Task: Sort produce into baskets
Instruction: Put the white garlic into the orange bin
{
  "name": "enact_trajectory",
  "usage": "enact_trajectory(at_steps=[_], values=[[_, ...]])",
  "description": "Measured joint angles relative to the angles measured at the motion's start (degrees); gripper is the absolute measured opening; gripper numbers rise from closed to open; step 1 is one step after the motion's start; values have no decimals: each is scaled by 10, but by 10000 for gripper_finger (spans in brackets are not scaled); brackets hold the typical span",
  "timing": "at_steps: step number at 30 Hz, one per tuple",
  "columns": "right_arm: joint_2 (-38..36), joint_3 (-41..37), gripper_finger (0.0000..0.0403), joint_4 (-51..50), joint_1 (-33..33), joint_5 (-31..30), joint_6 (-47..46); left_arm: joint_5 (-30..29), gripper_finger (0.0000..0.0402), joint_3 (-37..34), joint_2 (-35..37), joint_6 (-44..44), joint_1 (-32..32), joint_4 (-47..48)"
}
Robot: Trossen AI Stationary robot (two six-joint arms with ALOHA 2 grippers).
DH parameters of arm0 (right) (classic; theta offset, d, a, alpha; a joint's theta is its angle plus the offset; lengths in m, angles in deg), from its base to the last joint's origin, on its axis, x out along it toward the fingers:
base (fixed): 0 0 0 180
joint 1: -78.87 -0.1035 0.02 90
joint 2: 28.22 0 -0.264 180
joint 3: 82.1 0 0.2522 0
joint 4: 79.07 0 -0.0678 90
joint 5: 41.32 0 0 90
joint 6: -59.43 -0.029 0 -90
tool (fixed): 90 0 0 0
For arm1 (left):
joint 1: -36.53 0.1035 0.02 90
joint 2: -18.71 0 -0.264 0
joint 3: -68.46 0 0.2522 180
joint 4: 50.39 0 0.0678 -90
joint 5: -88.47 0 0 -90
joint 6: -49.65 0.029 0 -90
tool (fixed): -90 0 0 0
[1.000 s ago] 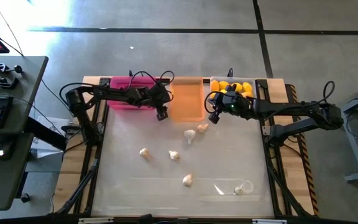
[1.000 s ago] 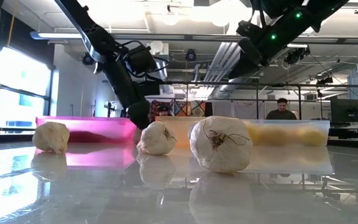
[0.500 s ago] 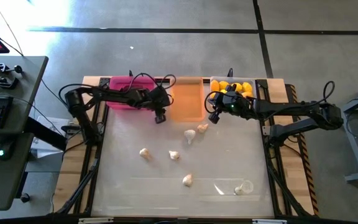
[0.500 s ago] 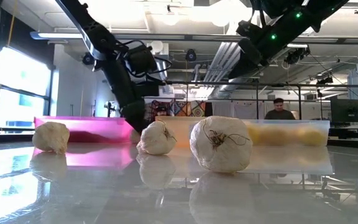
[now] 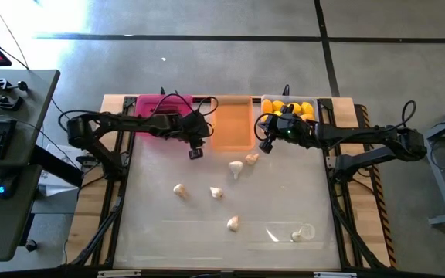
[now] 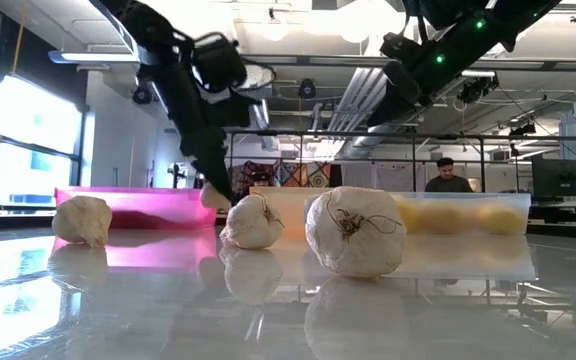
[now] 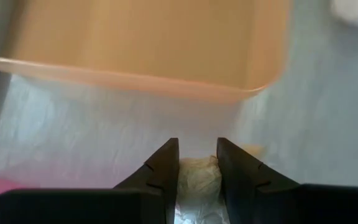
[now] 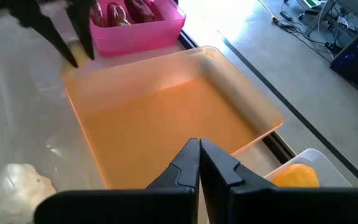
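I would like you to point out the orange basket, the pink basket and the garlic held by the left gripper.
orange basket [image 8: 166, 118]: right wrist view, bare floor.
pink basket [image 8: 143, 32]: right wrist view, front wall.
garlic bulb [image 7: 198, 169]: left wrist view, top between the left gripper's fingers.

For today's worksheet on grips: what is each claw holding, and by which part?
The left claw grips a garlic bulb by its sides, near the orange basket. The right claw is shut on nothing.

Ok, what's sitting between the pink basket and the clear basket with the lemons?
The orange basket lies between the pink basket and the clear basket, seen in the high view. It looks empty in the right wrist view.
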Motion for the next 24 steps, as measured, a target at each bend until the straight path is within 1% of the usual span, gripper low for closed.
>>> enact_trajectory(at_steps=[5,8,11,15,17,22,24], values=[[0,0,0,0,0,0,0,0,79,0,48,-30,-13,-7],[0,0,0,3,0,0,0,2,79,0,69,-52,-14,-50],[0,0,0,11,0,0,0,33,78,1,71,-58,-12,-104],[0,0,0,14,0,0,1,56,78,1,52,-58,-12,-163],[0,0,0,16,0,0,1,57,78,12,36,-58,-9,-167],[0,0,0,16,0,0,1,57,78,69,-14,-44,2,-169],[0,0,0,15,0,0,1,58,78,95,-39,-35,5,-148]])
